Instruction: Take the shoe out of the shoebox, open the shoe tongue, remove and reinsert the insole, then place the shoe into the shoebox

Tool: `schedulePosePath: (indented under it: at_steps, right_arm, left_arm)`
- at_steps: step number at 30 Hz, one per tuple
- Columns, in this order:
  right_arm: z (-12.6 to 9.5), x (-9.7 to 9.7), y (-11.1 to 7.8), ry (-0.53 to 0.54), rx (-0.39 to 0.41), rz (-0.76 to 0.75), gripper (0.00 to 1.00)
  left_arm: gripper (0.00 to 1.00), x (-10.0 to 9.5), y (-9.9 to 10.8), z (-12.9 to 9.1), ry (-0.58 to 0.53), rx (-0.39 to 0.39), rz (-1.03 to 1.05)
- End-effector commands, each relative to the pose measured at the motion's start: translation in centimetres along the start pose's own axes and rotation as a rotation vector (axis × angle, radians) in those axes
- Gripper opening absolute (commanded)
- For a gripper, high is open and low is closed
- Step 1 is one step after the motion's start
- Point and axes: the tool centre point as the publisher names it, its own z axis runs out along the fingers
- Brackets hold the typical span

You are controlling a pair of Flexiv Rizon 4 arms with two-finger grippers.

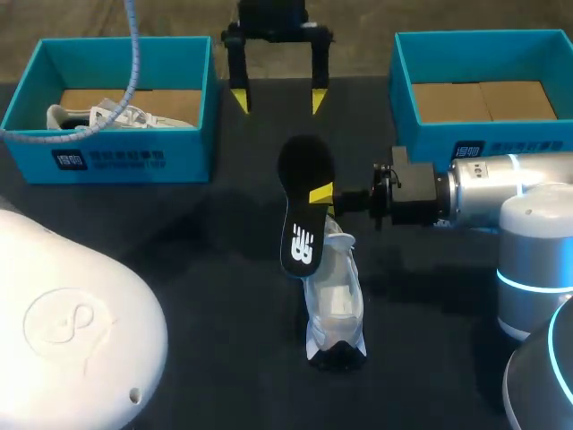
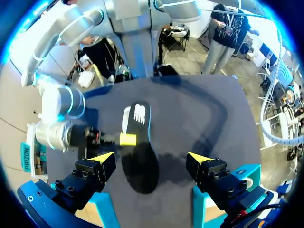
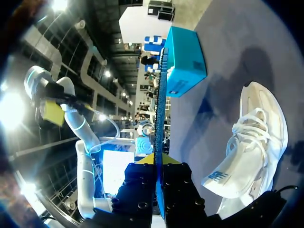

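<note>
Black insole pinched in the right gripper, above a white shoe.
Both yellow tips of the right gripper press on the insole's edge, holding it tilted over the shoe's opening. The shoe rests on the dark counter, outside both blue shoeboxes. The left gripper hangs over the counter's far side, its fingers spread wide apart. The left shoebox holds a second white shoe; the right shoebox shows its cardboard floor.

Dark worktop has 3 things sitting on it: teal left shoebox and right shoebox at the far corners, white shoe near the middle.
</note>
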Motion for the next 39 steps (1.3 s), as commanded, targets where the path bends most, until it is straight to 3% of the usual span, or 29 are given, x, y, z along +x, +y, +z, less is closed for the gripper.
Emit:
schedulePosePath:
  at_steps: [1, 9, 20, 25, 39]
  right_arm:
    - [0.2, 0.0, 0.0, -0.004, -0.001, 0.000, 0.00]
    - [0.2, 0.0, 0.0, -0.004, -0.001, 0.000, 0.00]
    - [0.2, 0.0, 0.0, -0.004, -0.001, 0.000, 0.00]
    - [0.2, 0.0, 0.0, -0.004, -0.001, 0.000, 0.00]
    - [0.2, 0.0, 0.0, -0.004, -0.001, 0.000, 0.00]
  left_arm:
    - [1.00, -0.8, -0.3, 0.2, -0.035, -0.070, 0.025]
    - [1.00, -1.2, 0.4, 0.6, -0.117, -0.131, 0.040]
    - [1.00, 2.8, 1.3, 2.5, -0.543, -0.170, 0.151]
    - [1.00, 3.8, -1.0, 2.3, -0.767, -0.214, 0.210]
    - [1.00, 3.9, -1.6, 2.3, -0.751, -0.223, 0.179]
